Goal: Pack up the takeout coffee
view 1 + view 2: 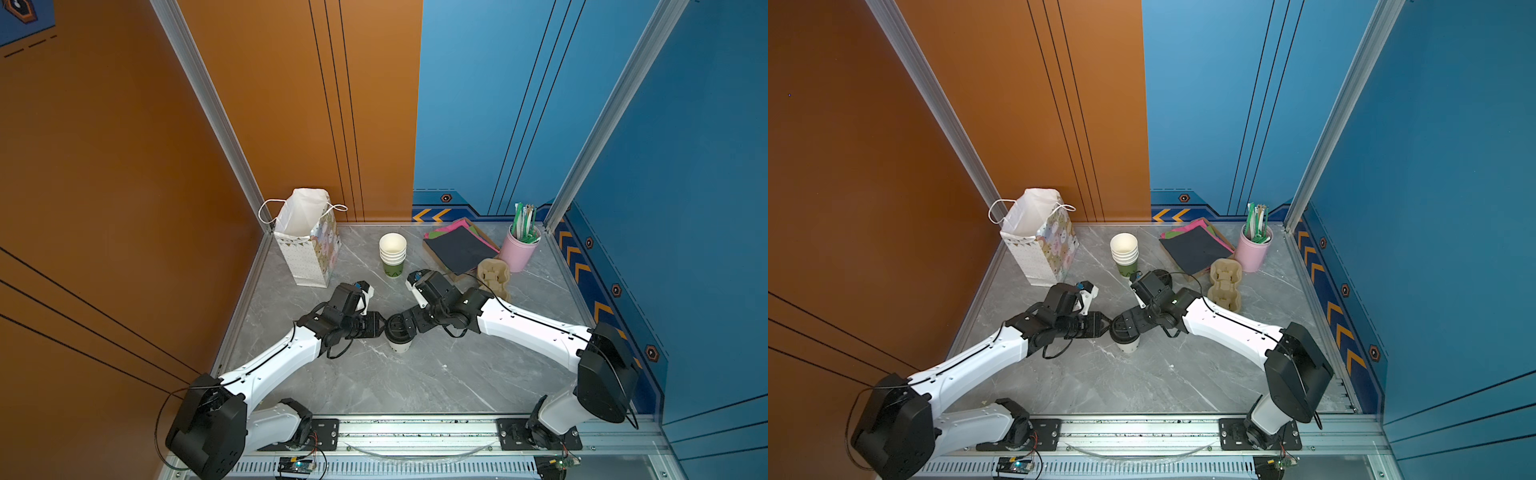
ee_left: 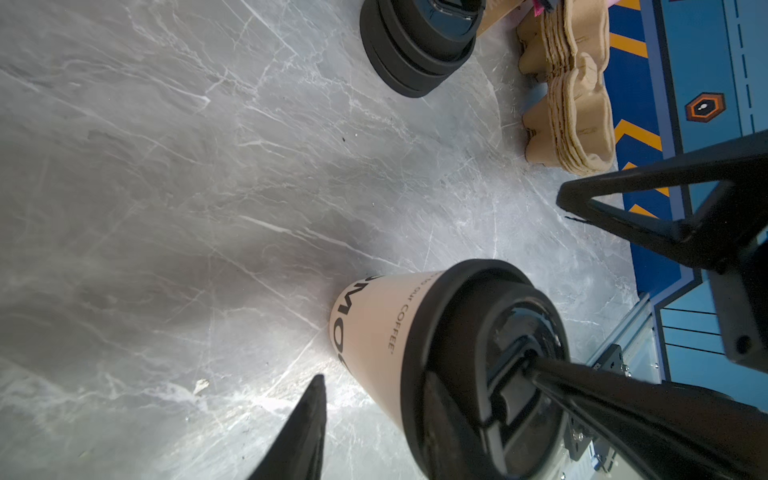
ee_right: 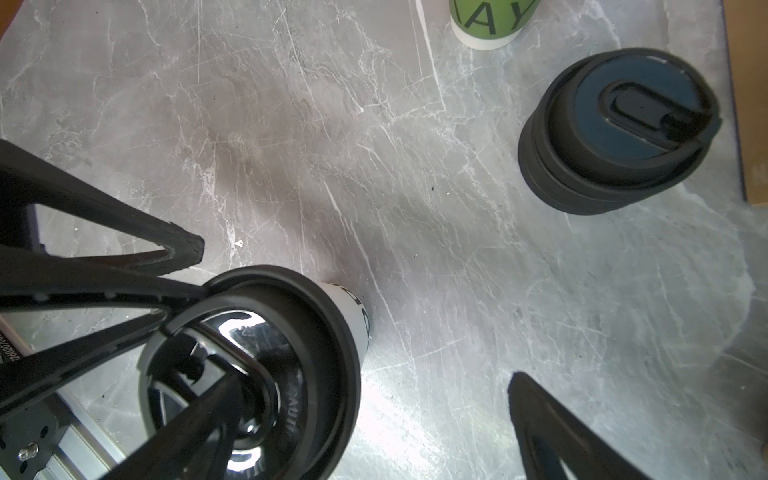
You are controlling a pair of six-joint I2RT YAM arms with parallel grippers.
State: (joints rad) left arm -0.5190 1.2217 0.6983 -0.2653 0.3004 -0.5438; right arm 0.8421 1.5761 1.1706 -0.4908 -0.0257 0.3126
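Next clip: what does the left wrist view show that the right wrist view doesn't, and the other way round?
Only left wrist: the stacked pulp cup carriers. Only right wrist: the lower part of the green cup. Both: the takeout coffee, upright on the marble table, and the pile of black lids.

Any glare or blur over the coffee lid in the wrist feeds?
Right wrist view: bright glare on the glossy lid centre of the takeout coffee. Left wrist view: lid mostly matte, cup print sharp; table shines beside it. Both top views: evenly lit.
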